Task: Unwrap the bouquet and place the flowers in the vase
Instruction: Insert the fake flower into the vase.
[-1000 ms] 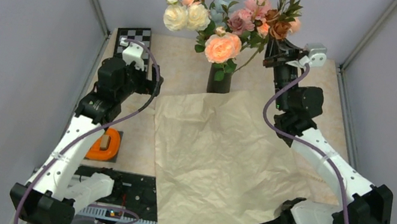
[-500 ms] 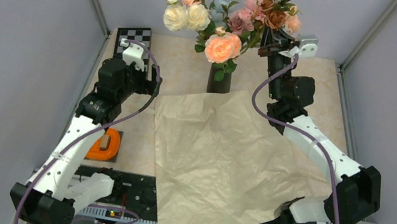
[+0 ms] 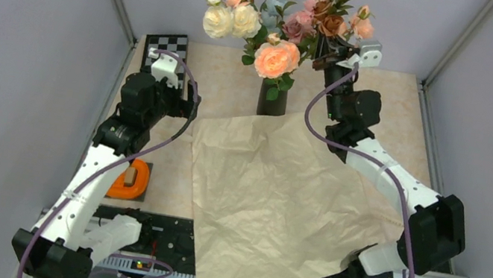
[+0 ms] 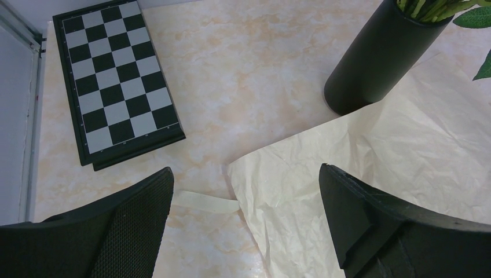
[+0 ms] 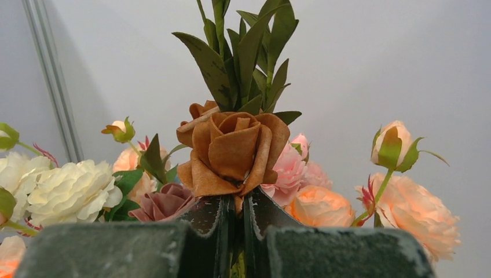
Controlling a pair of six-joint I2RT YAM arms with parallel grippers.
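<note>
**Top external, then the wrists: a rose sprig pinched beside the filled vase**

Top external view: most of the flowers (image 3: 276, 57) are seen standing in the black vase (image 3: 272, 102) at the far middle of the table, just behind the spread kraft paper (image 3: 272, 196). A brown rose sprig (image 3: 332, 25) is clamped in the right gripper (image 3: 329, 53) and held up just right of that bunch. The left gripper (image 3: 187, 105) hangs well apart, to the left.

Left wrist view: the left gripper (image 4: 244, 174) is shown with its jaws wide apart and nothing between them, above a corner of the kraft paper (image 4: 405, 150). The vase (image 4: 376, 55) is seen at upper right.

Right wrist view: the right gripper (image 5: 234, 217) is pressed together on the stem directly beneath the brown rose sprig (image 5: 234, 145), with cream and peach blooms ranged on either side.

The sprig is judged light, with a stiff stem and crushable petals, so it is best held on the stem. The slim vase could be tipped.
</note>
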